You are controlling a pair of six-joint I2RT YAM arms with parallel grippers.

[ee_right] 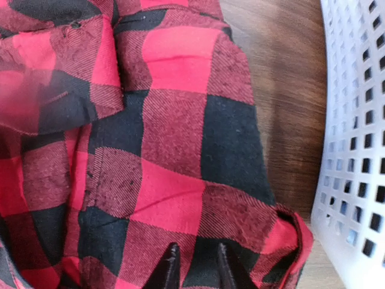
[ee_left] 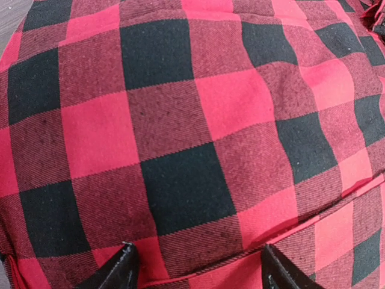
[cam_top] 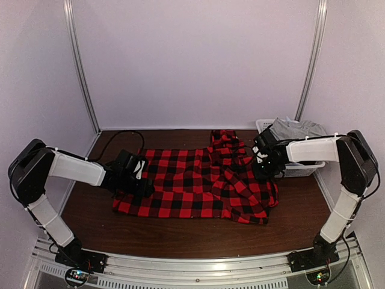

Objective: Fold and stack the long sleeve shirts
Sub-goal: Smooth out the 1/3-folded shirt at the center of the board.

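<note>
**Q:** Where is the red-and-black buffalo-check flannel shirt (cam_top: 198, 183)?

**A:** Mid brown wooden tabletop (cam_top: 180, 238), its right side bunched beside a white plastic mesh basket (ee_right: 355, 180).

**Q:** The jaws?

**A:** Left jaws are spread at its left edge. Right jaws are nearly together, so I cannot tell if they pinch cloth. This is probably flattening. Next, smooth the bunch.

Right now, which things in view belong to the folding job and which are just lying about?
Job: red-and-black flannel shirt; left gripper; right gripper.
Lying about: white mesh basket; grey fabric inside it, kind unclear.
</note>
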